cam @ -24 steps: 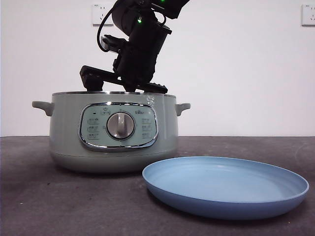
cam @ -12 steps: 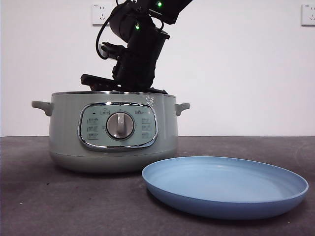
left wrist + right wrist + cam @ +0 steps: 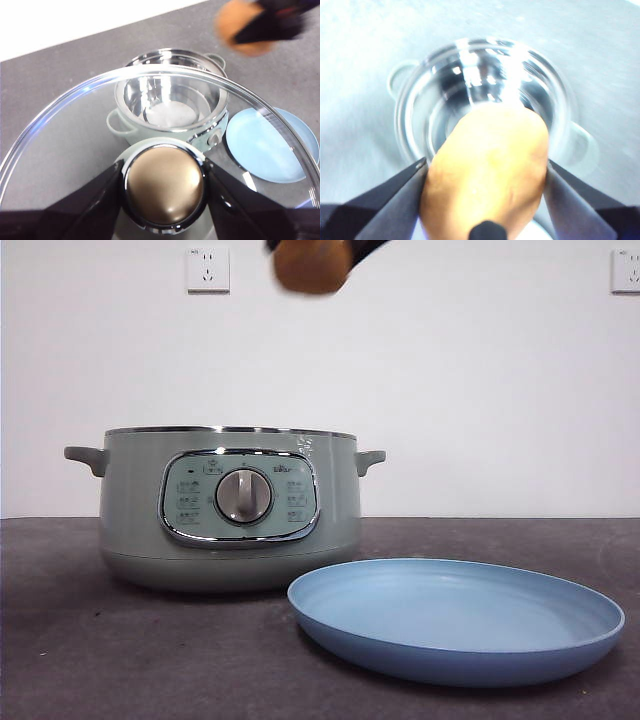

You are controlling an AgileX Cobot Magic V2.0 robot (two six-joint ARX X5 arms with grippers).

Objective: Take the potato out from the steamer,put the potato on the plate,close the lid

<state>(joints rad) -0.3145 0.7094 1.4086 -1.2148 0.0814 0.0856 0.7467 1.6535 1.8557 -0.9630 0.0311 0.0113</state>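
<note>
Though blurred and cut off at the front view's top edge, the potato (image 3: 310, 267) is clamped between the right gripper (image 3: 485, 187) jaws, high above the open steamer (image 3: 228, 508). The left gripper (image 3: 164, 186) grips the lid (image 3: 165, 182) knob aloft. The plate (image 3: 456, 618) lies beside the steamer.

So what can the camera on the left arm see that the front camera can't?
Only the left wrist view shows the lid, held up high with the left gripper shut on its knob, and the steamer's shiny bare inside.

Only the front view shows the steamer's buttons and the wall sockets.

Both show the steamer, the blue plate beside it, bare, and the potato lifted above the steamer in the right gripper.
</note>
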